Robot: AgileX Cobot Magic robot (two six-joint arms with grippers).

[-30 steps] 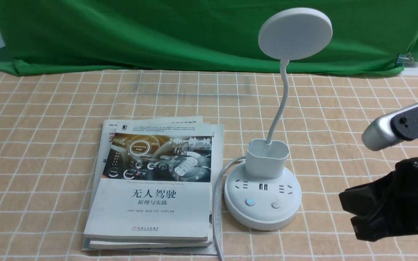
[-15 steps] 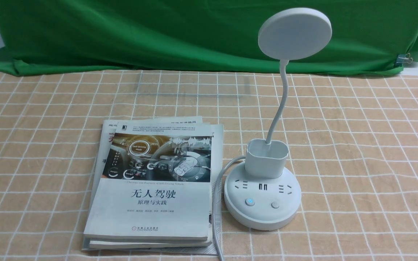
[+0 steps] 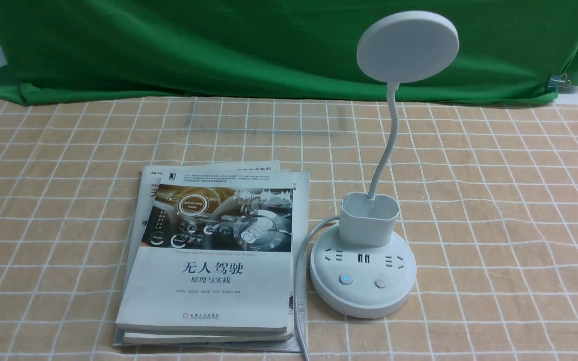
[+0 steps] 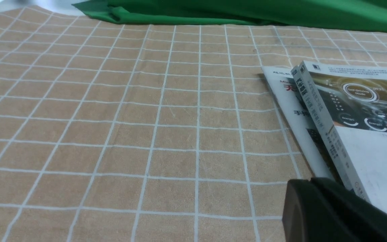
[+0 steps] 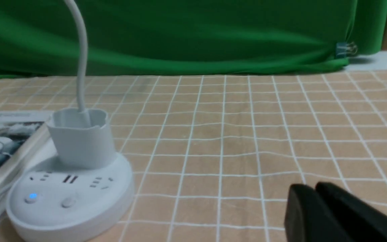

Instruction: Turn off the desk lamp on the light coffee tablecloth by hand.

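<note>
Right of centre in front view: desk lamp (image 3: 363, 273) is standing, likely light, neck bending easily
Base front: button (image 3: 381, 284) is inviting a fingertip press, not gripping
Lower right in right wrist view: right gripper (image 5: 309, 188) is keeping its fingers together, empty

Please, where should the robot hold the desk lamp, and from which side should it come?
Probably grip the thin neck, with the right gripper coming from the robot's right. The neck rises upright and narrow from the cup holder; the book stack lies close on the left, while the disc head overhangs above.

Front: high, facing forward-down; wrists: lower, forward; front and right share lamp (image 3: 363, 271), backdrop (image 3: 269, 50).
</note>
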